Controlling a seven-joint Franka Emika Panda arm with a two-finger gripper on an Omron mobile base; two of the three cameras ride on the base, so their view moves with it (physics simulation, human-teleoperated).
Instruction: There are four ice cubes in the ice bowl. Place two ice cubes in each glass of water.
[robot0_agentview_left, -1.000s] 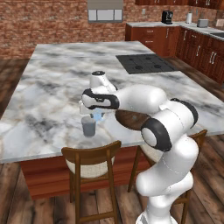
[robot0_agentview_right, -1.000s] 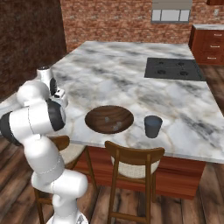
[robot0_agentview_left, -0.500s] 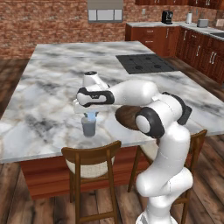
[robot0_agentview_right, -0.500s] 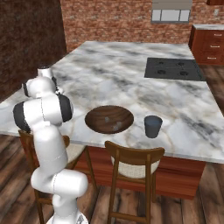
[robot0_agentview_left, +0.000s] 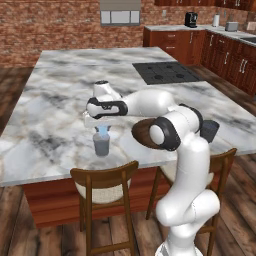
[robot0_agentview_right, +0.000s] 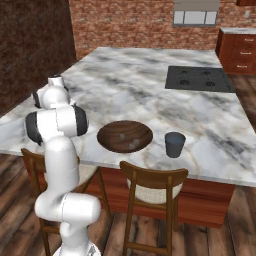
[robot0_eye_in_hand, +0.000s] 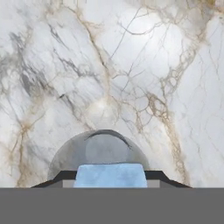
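1. Where the arm reaches out to its left over the marble island, the gripper (robot0_agentview_left: 102, 125) hangs directly above a glass of water (robot0_agentview_left: 101, 145), and a pale blue ice cube (robot0_agentview_left: 103, 131) sits between its fingertips just over the glass's rim.
2. The hand view looks straight down: the ice cube (robot0_eye_in_hand: 110, 175) is clamped between the two dark finger tips, and the round mouth of the glass (robot0_eye_in_hand: 99, 151) lies right beneath it on the veined marble countertop (robot0_eye_in_hand: 131, 65).
3. The left base view gives the height that the hand view cannot: the cube is above the glass, not inside it.
4. In the left base view the ice bowl (robot0_agentview_left: 141, 134) is mostly hidden behind the robot's elbow, with only its brown edge showing.
5. The right base view shows the ice bowl (robot0_agentview_right: 124, 136) whole, near the island's front edge, with a faint pale speck inside that is too small to tell apart.
6. The second glass of water (robot0_agentview_right: 174, 144), darker, stands just beside the bowl in the right base view; in the left base view it peeks out past the arm (robot0_agentview_left: 208, 131).
7. In the right base view the robot's own shoulder covers the hand and the first glass.
8. Two wooden chairs (robot0_agentview_right: 151, 200) stand at the island's near side, and a black cooktop (robot0_agentview_right: 198, 78) lies well apart toward the far end.
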